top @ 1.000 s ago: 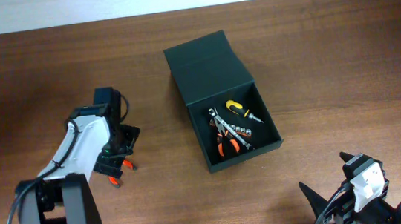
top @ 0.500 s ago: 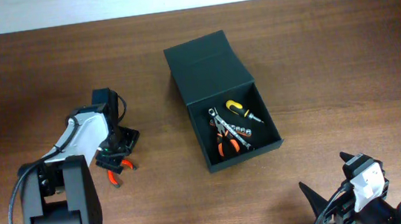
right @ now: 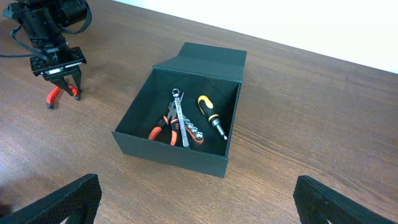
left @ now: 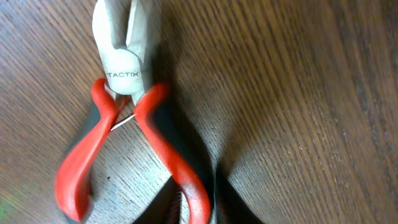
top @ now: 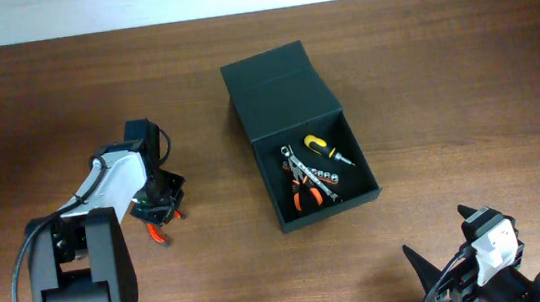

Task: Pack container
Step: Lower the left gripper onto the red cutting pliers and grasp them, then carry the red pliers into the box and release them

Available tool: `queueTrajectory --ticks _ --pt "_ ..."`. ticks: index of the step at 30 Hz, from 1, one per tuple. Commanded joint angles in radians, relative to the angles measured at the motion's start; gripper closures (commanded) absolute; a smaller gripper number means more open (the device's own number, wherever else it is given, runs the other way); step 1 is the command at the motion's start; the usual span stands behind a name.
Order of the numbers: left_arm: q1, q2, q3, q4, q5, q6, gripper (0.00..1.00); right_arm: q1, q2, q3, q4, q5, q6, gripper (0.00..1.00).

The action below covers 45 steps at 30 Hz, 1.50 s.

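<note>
Your left gripper [top: 159, 209] is pinched narrow on one red handle of the pliers [left: 124, 78], which lie flat on the table [top: 423, 75] and look ready to lift. The container [top: 279, 95] sits open to their right, well apart. Your right gripper [right: 196, 183] hangs wide, clear of it.

Open container [right: 174, 158] centre, holding orange pliers [right: 160, 129], wrench [right: 180, 118], yellow-black screwdriver [right: 211, 115]. Far left: left gripper [right: 64, 84] on red-handled pliers [right: 51, 96]. Right gripper [right: 199, 205] spread wide, near edge.
</note>
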Motion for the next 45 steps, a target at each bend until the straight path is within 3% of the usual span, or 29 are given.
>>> queueTrajectory --ticks 1,3,12,21,33,45 --pt "0.005 0.030 -0.006 -0.001 -0.001 0.005 0.92 -0.008 -0.005 0.002 0.003 0.012 0.012 0.01" --pt "0.005 0.030 -0.006 -0.001 -0.001 0.005 0.98 -0.008 -0.005 0.002 0.003 0.012 0.012 0.01" --pt "0.005 0.004 -0.006 0.009 0.018 0.005 0.98 -0.008 -0.005 0.002 0.003 0.012 0.012 0.01" --pt "-0.040 -0.220 0.017 0.037 0.020 0.005 0.98 -0.008 -0.005 0.002 0.003 0.012 0.012 0.01" --pt "-0.375 -0.277 0.322 0.032 0.020 0.008 0.98 -0.008 -0.005 0.002 0.003 0.012 0.012 0.01" --pt "-0.653 -0.076 0.572 0.033 0.093 0.004 0.98 -0.008 -0.005 0.002 0.003 0.012 0.012 0.01"
